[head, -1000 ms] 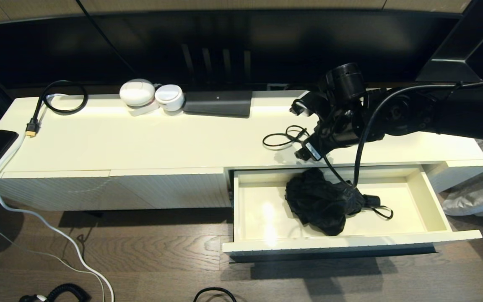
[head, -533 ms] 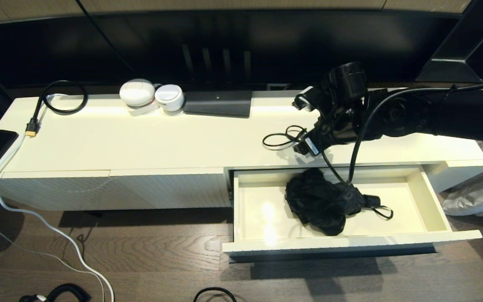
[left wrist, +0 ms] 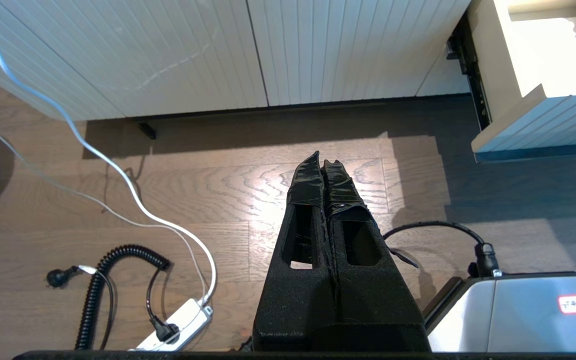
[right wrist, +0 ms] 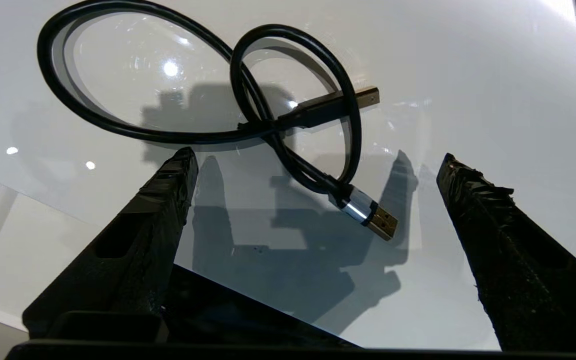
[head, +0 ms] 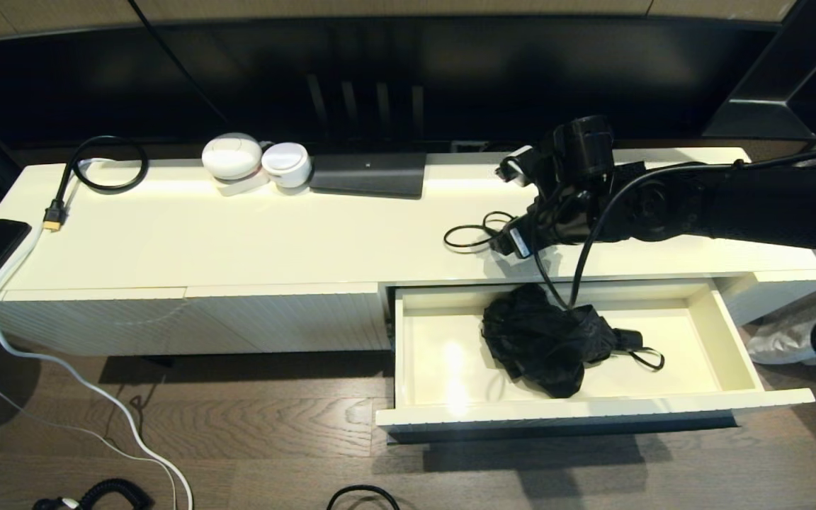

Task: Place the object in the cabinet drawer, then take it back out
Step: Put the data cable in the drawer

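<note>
Cable point(right wrist: 248, 120) coiled on cabinet top, at gripper's 12 o'clock; drawer point(head: 663, 407) pulled out below, dark bundle point(head: 542, 340) inside. Right gripper point(right wrist: 313, 170) spread wide, empty. Probably best: descend straddling the crossing strands.

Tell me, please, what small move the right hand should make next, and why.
Probably lower the open right hand onto the coiled black cable on the cabinet top and close. The hand hovers above the cable, holding nothing, and the cabinet drawer is pulled open.
</note>
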You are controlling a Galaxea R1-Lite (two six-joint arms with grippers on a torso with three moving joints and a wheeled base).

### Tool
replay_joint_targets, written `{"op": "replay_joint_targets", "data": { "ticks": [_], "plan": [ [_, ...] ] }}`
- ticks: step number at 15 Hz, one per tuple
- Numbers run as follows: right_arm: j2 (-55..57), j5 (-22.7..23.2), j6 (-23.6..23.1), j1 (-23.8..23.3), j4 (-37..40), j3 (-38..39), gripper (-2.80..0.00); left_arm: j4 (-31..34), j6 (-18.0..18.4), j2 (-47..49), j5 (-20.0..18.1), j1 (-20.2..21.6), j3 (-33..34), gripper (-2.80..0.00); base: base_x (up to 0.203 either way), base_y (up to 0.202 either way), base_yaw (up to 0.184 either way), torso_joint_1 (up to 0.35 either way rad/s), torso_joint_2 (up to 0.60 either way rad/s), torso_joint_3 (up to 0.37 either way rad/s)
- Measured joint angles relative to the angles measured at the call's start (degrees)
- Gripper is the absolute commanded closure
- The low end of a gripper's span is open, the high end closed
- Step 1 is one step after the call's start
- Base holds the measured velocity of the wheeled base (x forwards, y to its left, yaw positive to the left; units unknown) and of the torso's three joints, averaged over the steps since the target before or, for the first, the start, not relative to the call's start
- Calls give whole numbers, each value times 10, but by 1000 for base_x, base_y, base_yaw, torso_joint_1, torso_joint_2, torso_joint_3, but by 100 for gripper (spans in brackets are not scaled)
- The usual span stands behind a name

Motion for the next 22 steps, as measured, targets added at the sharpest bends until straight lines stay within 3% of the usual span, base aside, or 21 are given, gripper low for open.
{"op": "replay_joint_targets", "data": {
  "ticks": [13, 14, 22],
  "plan": [
    [10, 15, 29, 1, -3, 0, -280, 0, 0, 0, 0, 0, 0, 0, 0, 0, 0, 0, 0, 0],
    [10, 14, 31, 1, -2, 0, 0, 0, 0, 0, 0, 0, 0, 0, 0, 0, 0, 0, 0, 0],
    [12, 15, 32, 8, 22, 8, 0, 0, 0, 0, 0, 0, 0, 0, 0, 0, 0, 0, 0, 0]
  ]
}}
